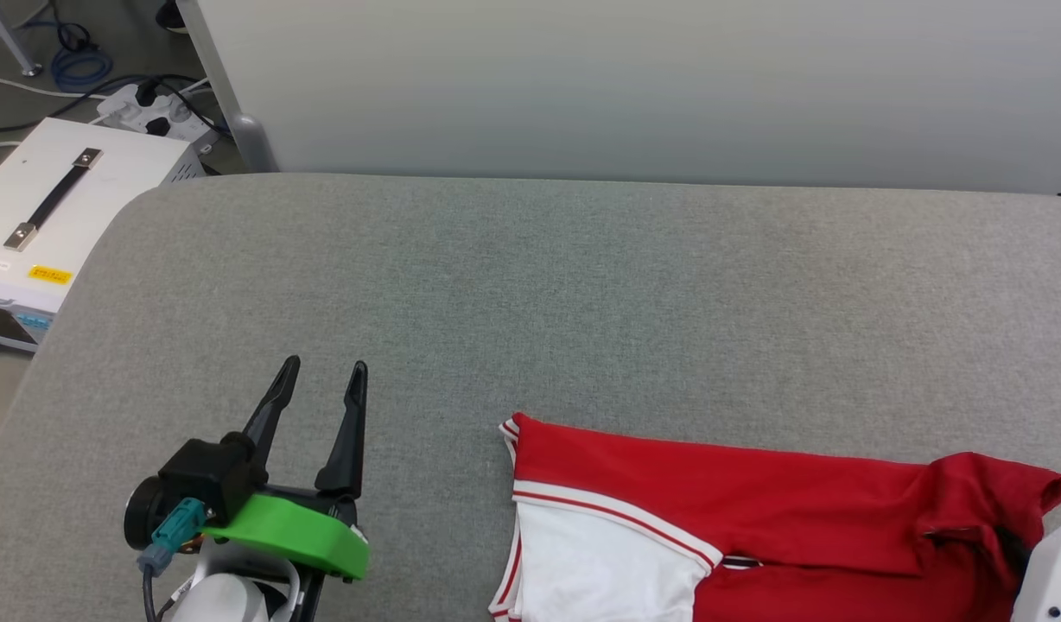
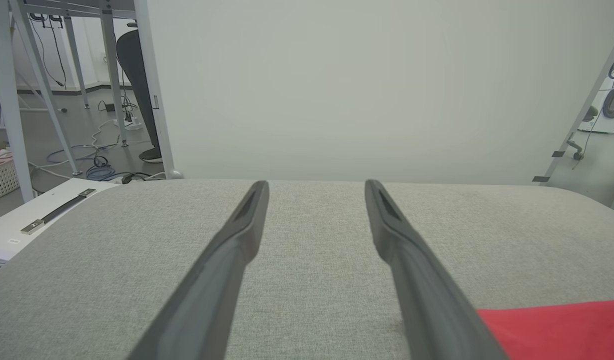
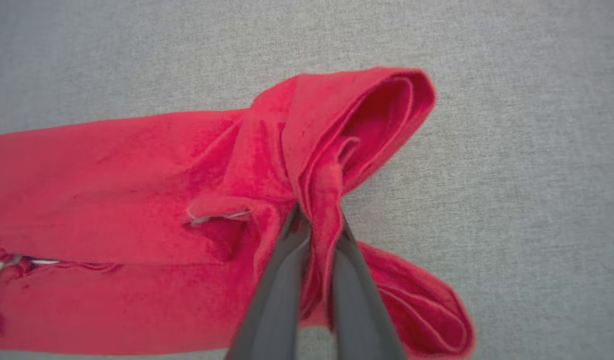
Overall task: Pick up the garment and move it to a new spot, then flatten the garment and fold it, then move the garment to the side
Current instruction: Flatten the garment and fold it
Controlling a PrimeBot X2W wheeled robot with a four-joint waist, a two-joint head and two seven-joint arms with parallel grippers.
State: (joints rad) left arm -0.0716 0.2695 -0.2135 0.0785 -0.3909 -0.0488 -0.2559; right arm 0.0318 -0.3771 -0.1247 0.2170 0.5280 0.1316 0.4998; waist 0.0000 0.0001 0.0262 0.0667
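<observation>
The right gripper (image 3: 317, 222) is clamped on a bunched red fold of the jersey (image 1: 738, 505). The left gripper (image 1: 325, 370), jaws apart, is clear of it.

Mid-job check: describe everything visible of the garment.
The garment is a red, soft-looking knit shirt with a white sleeve edged in red-white striped trim. It lies mostly flat on the grey table, at the robot's front right. The right gripper is shut on a bunched fold at its right end.
</observation>
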